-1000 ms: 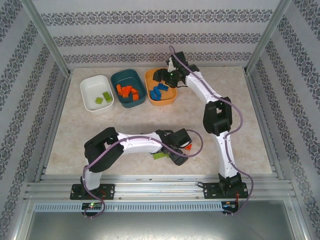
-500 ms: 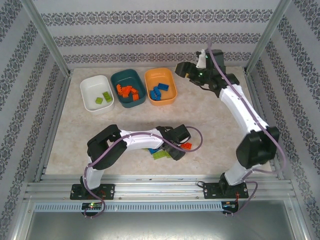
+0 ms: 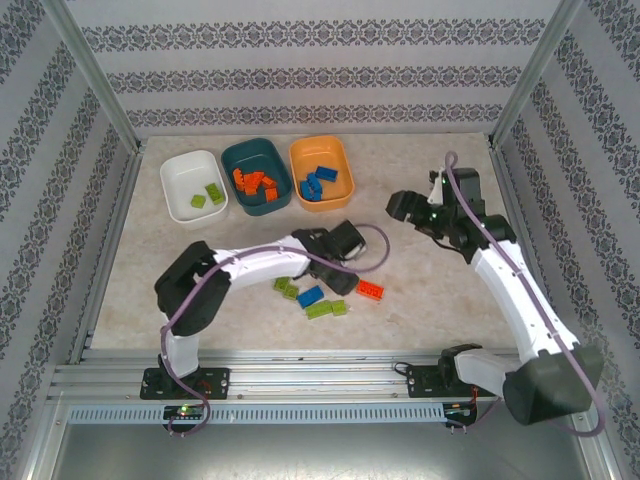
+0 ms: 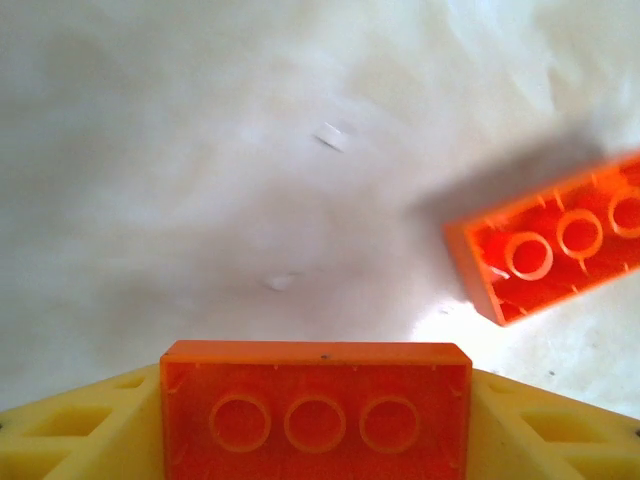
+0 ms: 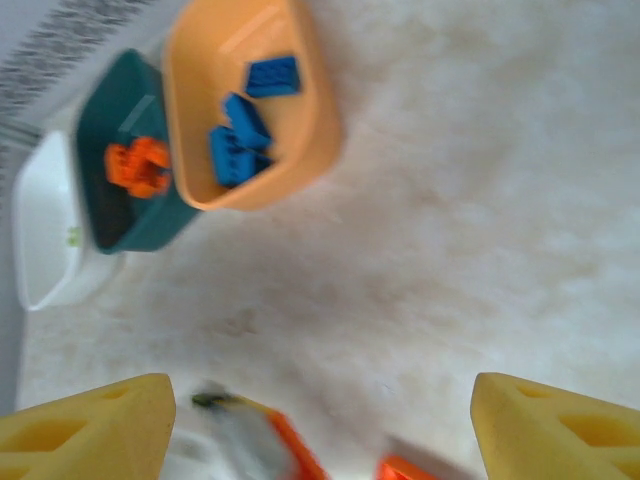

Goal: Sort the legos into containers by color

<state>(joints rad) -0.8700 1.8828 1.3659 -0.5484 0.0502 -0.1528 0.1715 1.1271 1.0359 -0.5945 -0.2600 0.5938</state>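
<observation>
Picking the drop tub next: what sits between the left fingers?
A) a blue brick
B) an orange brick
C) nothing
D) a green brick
B: in the left wrist view an orange brick sits between the yellow left fingers, its underside tubes facing the camera.

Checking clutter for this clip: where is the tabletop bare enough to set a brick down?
Bare: the strip between the white tub and the left arm; the stretch from the orange tub to the right arm. Crowded: loose bricks near the left arm's wrist.
</observation>
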